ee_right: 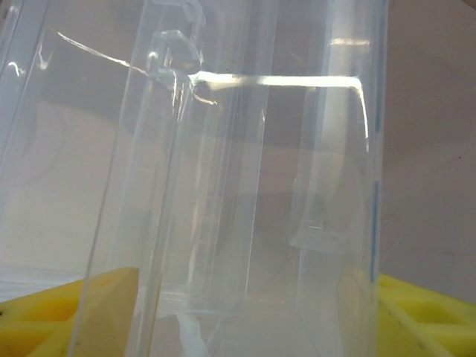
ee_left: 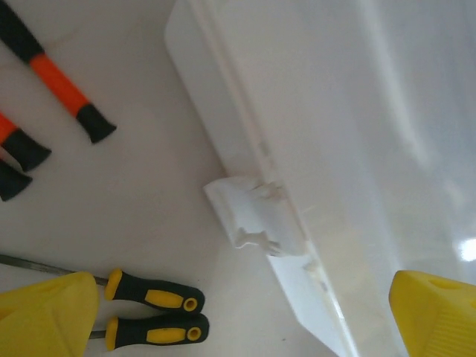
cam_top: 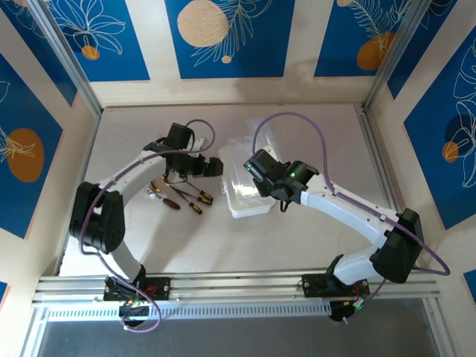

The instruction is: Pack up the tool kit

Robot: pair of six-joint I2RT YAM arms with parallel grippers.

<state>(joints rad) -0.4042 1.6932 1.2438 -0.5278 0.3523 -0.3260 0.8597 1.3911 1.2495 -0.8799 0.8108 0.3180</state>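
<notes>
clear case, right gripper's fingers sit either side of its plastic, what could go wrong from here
1. The right gripper straddles thin, glossy plastic of the clear case. The plastic may flex or slip out, and the light case could slide.
2. The open left gripper hangs at the latch, with the yellow-and-black screwdrivers just beside one finger. A small sweep might knock them away.

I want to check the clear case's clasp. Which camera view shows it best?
The left wrist view: the white clasp juts from the case edge, close up. From the top the case is small and the clasp can't be made out. The right wrist view gives glary see-through walls, no clasp I can identify.
</notes>
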